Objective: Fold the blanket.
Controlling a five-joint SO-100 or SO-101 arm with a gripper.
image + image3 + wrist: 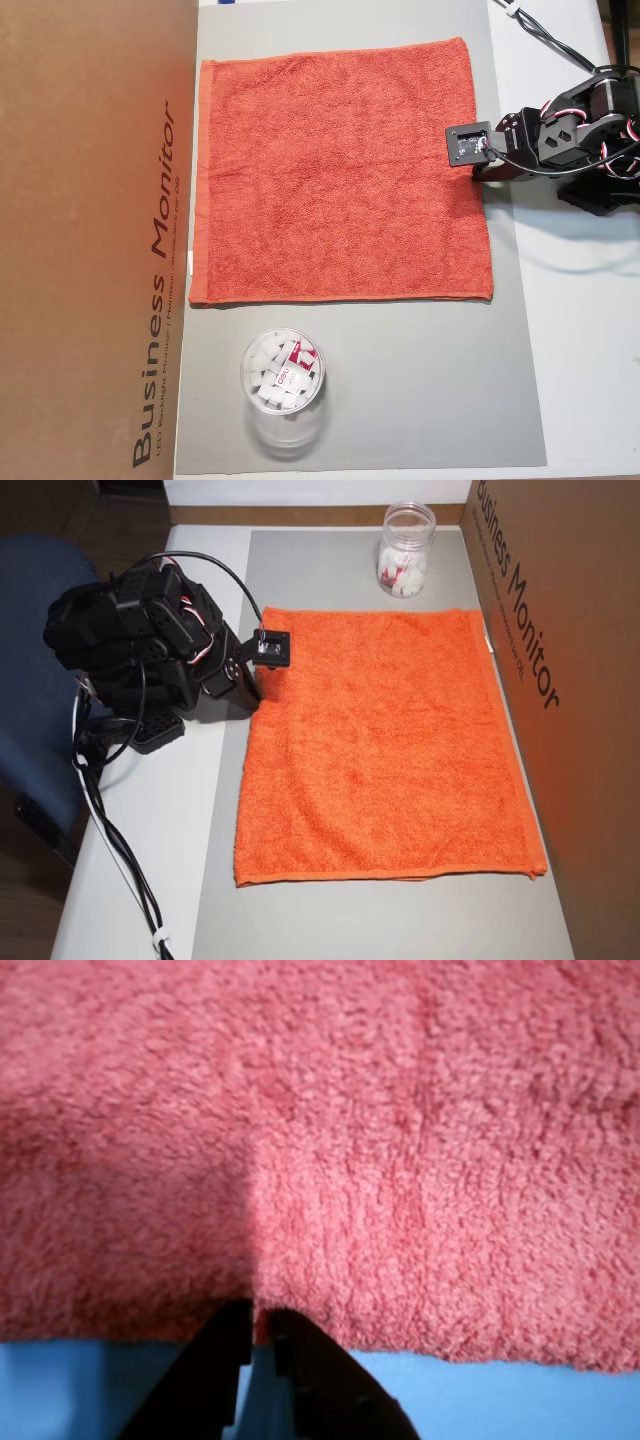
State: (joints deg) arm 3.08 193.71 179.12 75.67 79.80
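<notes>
**Operator:** What could go wrong from here?

**Arm:** My worry is the grip. The blanket [340, 170] lies flat and folded in half on the grey mat [400, 400] on the table [150, 820], and I am at its edge nearest my base. If I have only caught the looped pile and not the full thickness of the cloth, it could slip free once I lift. Dragging low could also bunch the cloth instead of folding it, and a wide sweep might reach the jar [283, 385] or the cardboard box [90, 240] beside the mat.

**Operator:** And your end effector?

**Arm:** In the wrist view my end effector [262, 1325] is nearly closed, the two dark tips meeting right at the blanket's edge with only a sliver between them. They touch the hem, and a little cloth seems pinched there, though I judge that rather than see it plainly.
</notes>
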